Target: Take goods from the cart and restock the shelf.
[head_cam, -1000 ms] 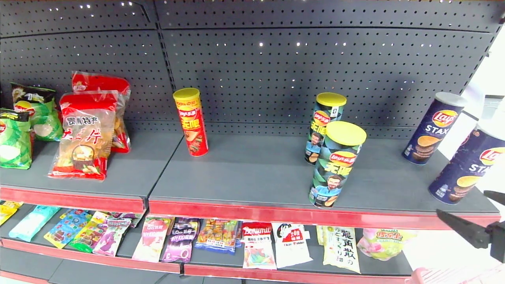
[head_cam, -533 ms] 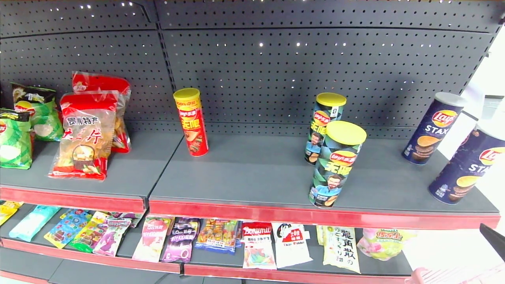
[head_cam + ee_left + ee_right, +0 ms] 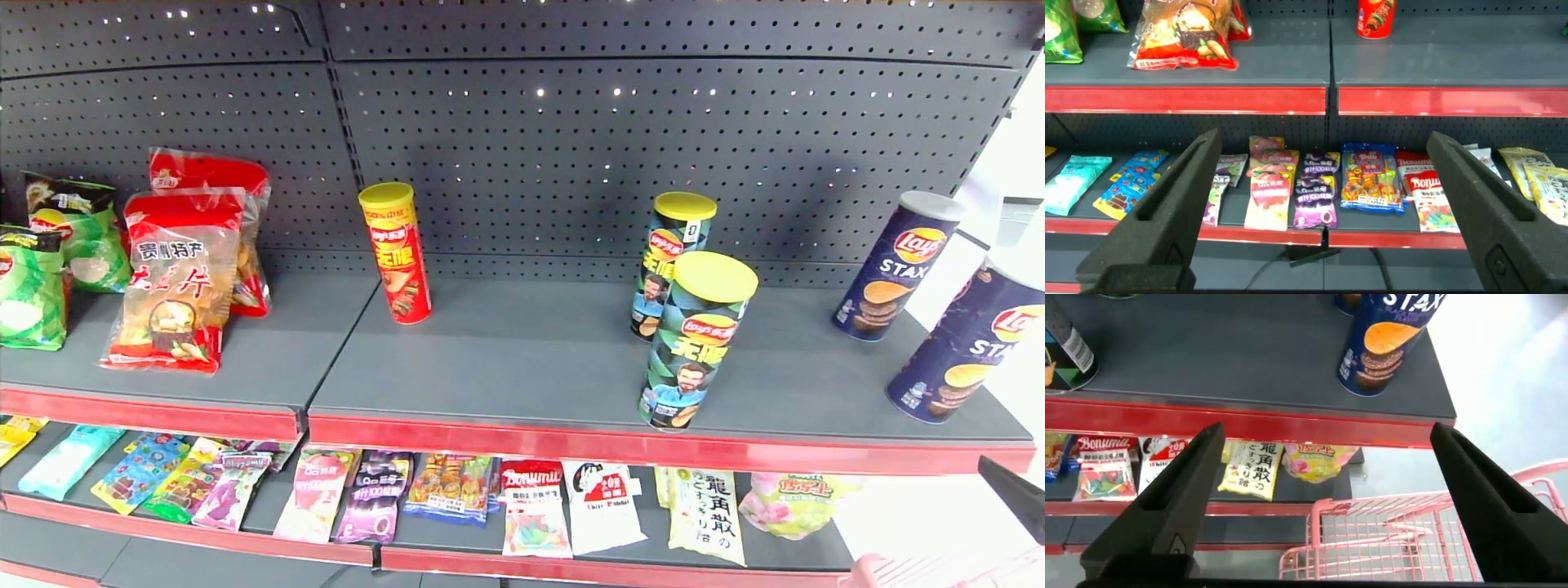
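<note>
The grey upper shelf (image 3: 522, 367) carries a red chip can (image 3: 396, 253), two teal cans with yellow lids (image 3: 694, 339) and two blue cans (image 3: 967, 343). My right gripper (image 3: 1327, 433) is open and holds nothing. It hangs in front of the shelf's right end, below a blue can (image 3: 1384, 343) and above the pink wire cart (image 3: 1396, 539). One of its fingers (image 3: 1016, 494) pokes in at the head view's right edge. My left gripper (image 3: 1323, 140) is open and holds nothing, facing the lower shelf's snack packets (image 3: 1310, 192).
Red snack bags (image 3: 175, 278) and green chip bags (image 3: 33, 286) stand at the upper shelf's left. There is bare shelf between the red can and the teal cans. A row of flat packets (image 3: 531, 506) lines the lower shelf. The cart's pink rim (image 3: 939, 567) shows at the bottom right.
My right gripper has drawn back to the lower right, so that just one fingertip stays at the head view's edge. The goods on the shelf have not moved.
</note>
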Available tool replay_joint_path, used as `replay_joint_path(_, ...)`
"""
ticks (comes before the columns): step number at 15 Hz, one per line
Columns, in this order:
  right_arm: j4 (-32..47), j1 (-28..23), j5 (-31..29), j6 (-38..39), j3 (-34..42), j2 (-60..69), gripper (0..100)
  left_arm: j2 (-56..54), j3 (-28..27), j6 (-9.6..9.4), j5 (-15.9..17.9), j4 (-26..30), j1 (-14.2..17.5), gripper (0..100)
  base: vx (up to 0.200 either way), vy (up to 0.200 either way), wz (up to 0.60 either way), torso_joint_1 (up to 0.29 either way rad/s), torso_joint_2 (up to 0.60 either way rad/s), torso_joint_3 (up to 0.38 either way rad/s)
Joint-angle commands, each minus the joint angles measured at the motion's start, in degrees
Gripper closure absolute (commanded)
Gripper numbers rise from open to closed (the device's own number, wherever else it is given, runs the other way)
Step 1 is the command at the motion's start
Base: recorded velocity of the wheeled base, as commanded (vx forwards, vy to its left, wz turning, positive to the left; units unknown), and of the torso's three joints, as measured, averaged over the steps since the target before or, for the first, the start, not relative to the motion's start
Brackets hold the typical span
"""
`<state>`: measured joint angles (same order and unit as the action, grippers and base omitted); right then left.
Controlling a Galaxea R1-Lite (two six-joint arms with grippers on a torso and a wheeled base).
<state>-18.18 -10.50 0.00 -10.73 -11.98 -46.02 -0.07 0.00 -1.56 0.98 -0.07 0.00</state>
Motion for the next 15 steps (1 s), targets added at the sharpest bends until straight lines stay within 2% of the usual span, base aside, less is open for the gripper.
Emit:
replay_joint_path(1,-0.11,-0.14,0.00,-0.17,-0.06,-1.27,0,0.07,0.00,-0.02,-0.01,-0.01,0.00,0,0.000,0.000,-0.60,0.007,0.01,0.007)
replay_joint_path(5,-0.11,0.13,0.00,-0.70,-0.06,-1.53,0,0.07,0.00,-0.02,-0.01,-0.01,0.00,0,0.000,0.000,-0.60,0.004,0.00,0.002)
replay_joint_path(7,-0.98,0.92,0.09,-0.52,-0.15,-2.85,0,0.07,0.00,-0.02,-0.01,-0.01,0.00,0,0.000,0.000,0.00,0.000,0.00,0.000)
replay_joint_path(8,-3.09,3.20,0.18,-0.26,-0.32,-5.13,0,0.07,0.00,-0.02,-0.01,-0.01,0.00,0,0.000,0.000,0.00,0.000,0.00,0.000)
replay_joint_path(10,-12.41,9.44,0.18,1.67,-1.02,-12.87,0,0.07,0.00,-0.02,-0.01,-0.01,0.00,0,0.000,0.000,0.00,0.000,0.00,0.000)
replay_joint_path(11,-14.26,11.38,0.18,1.67,-1.38,-15.24,0,0.07,0.00,-0.02,-0.01,-0.01,0.00,0,0.000,0.000,0.00,0.000,0.00,0.000)
replay_joint_path(14,-19.53,23.50,0.18,5.81,-3.40,-25.79,0,0.07,0.00,-0.02,-0.01,-0.01,0.00,0,0.000,0.000,0.00,0.000,0.00,0.000)
replay_joint_path(15,-20.85,26.14,0.18,6.95,-4.54,-28.86,0,0.07,0.00,-0.02,-0.01,-0.01,0.00,0,0.000,0.000,0.00,0.000,0.00,0.000)
